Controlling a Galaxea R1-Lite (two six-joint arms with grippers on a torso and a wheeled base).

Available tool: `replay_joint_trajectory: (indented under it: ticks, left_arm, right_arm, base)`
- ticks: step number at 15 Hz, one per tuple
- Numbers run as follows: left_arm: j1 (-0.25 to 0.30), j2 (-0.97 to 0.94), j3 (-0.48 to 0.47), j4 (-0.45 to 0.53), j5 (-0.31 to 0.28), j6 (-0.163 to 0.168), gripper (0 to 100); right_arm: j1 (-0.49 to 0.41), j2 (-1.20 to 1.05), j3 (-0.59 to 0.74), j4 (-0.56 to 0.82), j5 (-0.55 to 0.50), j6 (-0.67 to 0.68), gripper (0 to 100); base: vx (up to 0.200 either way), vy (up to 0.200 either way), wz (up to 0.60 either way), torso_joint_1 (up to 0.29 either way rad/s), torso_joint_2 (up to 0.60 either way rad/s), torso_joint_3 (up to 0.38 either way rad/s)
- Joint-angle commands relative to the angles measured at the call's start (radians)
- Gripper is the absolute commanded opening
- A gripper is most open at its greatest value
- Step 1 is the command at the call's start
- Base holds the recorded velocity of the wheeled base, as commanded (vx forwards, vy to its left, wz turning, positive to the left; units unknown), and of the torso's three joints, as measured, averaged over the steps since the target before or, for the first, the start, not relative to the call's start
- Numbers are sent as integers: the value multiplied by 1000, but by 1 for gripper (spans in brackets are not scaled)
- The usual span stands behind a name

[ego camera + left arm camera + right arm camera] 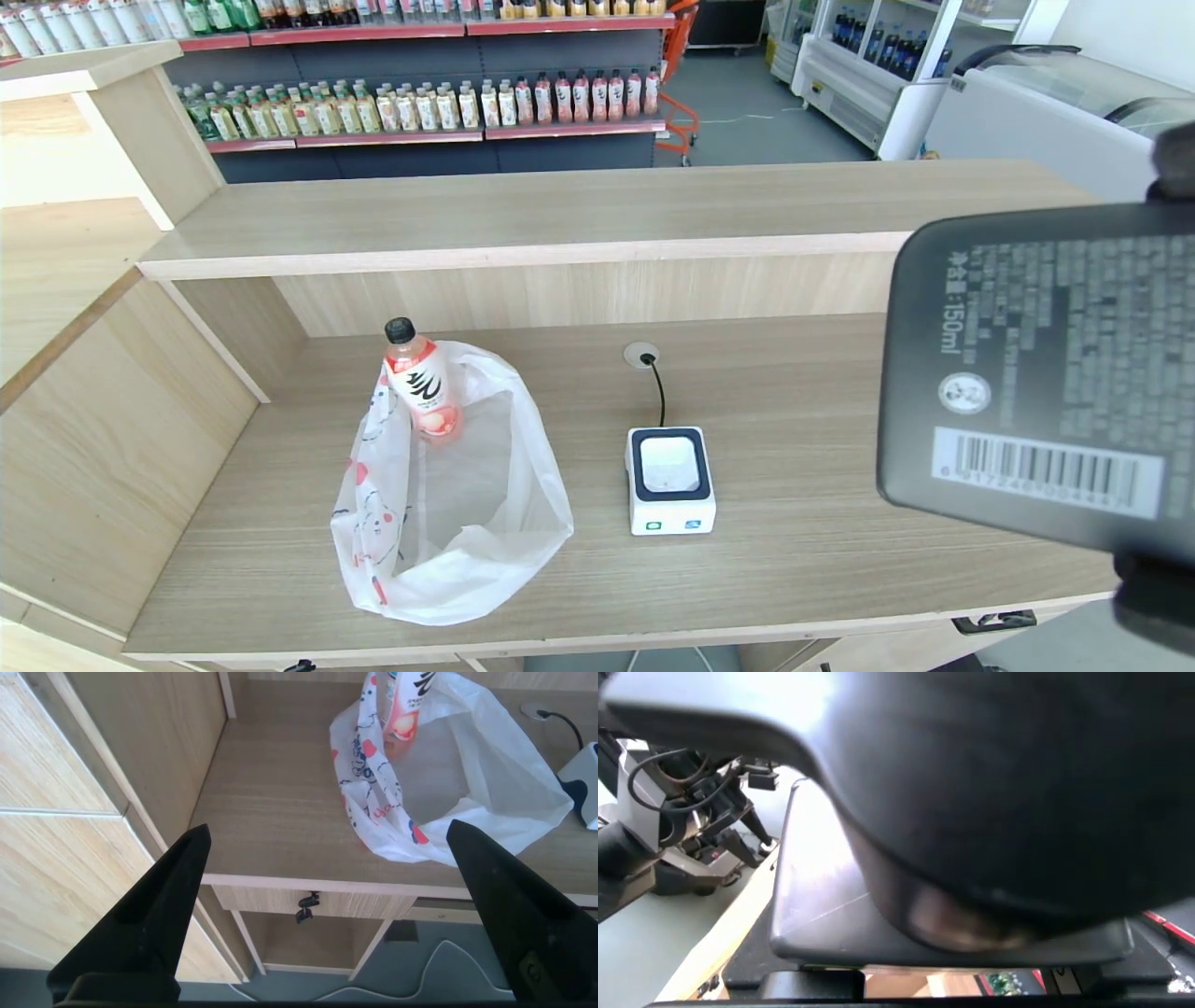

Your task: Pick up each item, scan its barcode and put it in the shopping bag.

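A dark grey container (pixel 1027 373) with white print and a barcode label hangs high at the right, close to the head camera, barcode side up. My right gripper (pixel 1167 383) is shut on it, one finger above it and one below. Its dark body (pixel 971 784) looms close in the right wrist view. A white shopping bag (pixel 467 504) (pixel 486 775) lies open on the counter, a pink drink bottle (pixel 422 387) (pixel 406 709) upright in it. The white scanner (pixel 670 481) sits just right of the bag. My left gripper (pixel 327 831) is open, off the counter's front left edge.
A raised ledge (pixel 560 215) runs along the back of the wooden counter (pixel 803 560), and a wooden side wall (pixel 112 448) closes its left. The scanner's cable (pixel 659 387) runs to a grommet. A drawer handle (pixel 306 907) sits under the front edge.
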State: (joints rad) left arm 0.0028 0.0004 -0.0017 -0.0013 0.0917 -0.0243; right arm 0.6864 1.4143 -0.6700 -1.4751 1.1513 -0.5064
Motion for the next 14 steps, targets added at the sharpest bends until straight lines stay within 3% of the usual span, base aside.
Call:
replay_joint_trajectory:
  ticks: [1, 3, 5, 9, 11, 14]
  left_arm:
    - [0, 0, 2, 0, 0, 0, 100]
    - [0, 0, 0, 0, 0, 0, 100]
    - [0, 0, 0, 0, 0, 0, 100]
    - [0, 0, 2, 0, 0, 0, 100]
    - [0, 0, 0, 0, 0, 0, 100]
    - [0, 0, 0, 0, 0, 0, 100]
  right_arm:
    - [2, 6, 1, -1, 1, 0, 0]
    - [1, 8, -14, 9, -21, 2, 0]
    - [-8, 5, -76, 70, -119, 9, 0]
    - [-73, -40, -226, 335, -354, 69, 0]
    - [-183, -47, -252, 372, -482, 190, 0]
    - [-446, -78, -189, 458, -637, 393, 0]
  base:
    - [0, 0, 0, 0, 0, 0]
    - [0, 0, 0, 0, 0, 0]
    - [0, 0, 0, 0, 0, 0]
    - [0, 0, 0, 0, 0, 0]
    - [0, 0, 0, 0, 0, 0]
    - [0, 0, 0, 0, 0, 0]
